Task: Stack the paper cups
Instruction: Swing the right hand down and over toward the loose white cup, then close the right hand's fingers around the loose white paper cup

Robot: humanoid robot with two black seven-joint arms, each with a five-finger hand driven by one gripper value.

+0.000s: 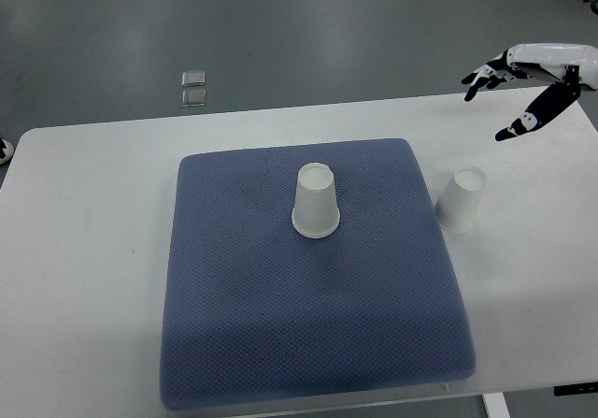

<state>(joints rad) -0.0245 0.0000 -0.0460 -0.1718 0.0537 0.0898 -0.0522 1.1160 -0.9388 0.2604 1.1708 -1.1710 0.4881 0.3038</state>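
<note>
Your right robot hand (523, 86) enters from the upper right, its arm cut off by the picture's edge; fingers are spread wide and hold nothing, above the desk's (84, 250) far right corner. No left arm shows. Below the hand, one paper cup (463, 198) stands upside down on the bare desk, just beside the blue mat (280, 343). A second cup (316, 201), also inverted, stands on the mat, well apart. Two small clear objects (194, 88) lie on the floor; you cannot identify them.

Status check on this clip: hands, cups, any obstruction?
Right robot hand open, empty, hovering at far right. Left not in view. Two cups upside down, unstacked: one on the blue mat, one on the table. Nothing between.
</note>
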